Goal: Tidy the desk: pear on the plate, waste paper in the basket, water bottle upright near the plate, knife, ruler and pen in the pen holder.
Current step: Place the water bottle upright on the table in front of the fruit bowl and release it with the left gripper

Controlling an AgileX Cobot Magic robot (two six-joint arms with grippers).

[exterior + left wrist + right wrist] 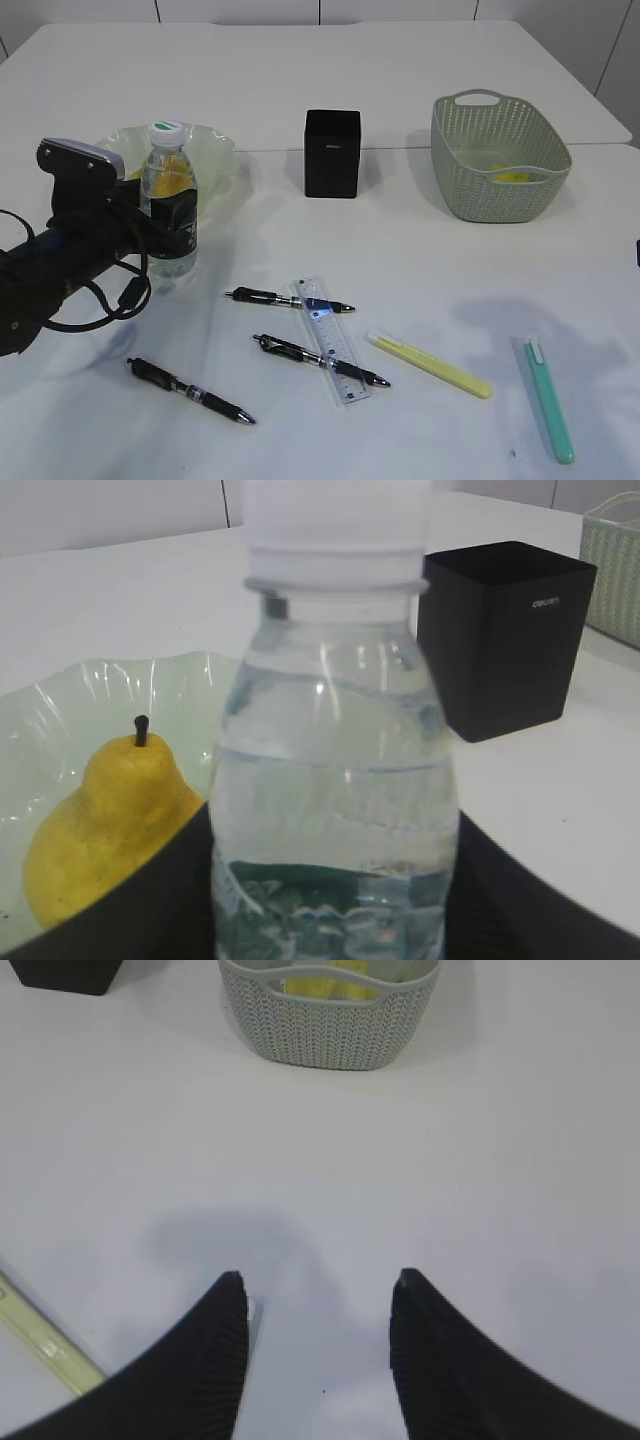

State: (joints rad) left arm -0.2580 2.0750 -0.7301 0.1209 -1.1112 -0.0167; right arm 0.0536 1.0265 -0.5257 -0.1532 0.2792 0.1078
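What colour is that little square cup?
Black, matte; the pen holder shows best in the left wrist view.

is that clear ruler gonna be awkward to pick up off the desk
Probably. The short clear plastic ruler lies flat and thin, leaving little edge to pinch. It rests across two black pens, so it may rock or slide. It looks light and fairly stiff.

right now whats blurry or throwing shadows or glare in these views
Left wrist view: the water bottle fills the frame, its cap soft and washed out, white glints on the plastic; the pear and pen holder look sharper. Right wrist view: a soft grey shadow lies on the desk ahead of the right gripper. Exterior view: even light, faint shadows right of the basket.
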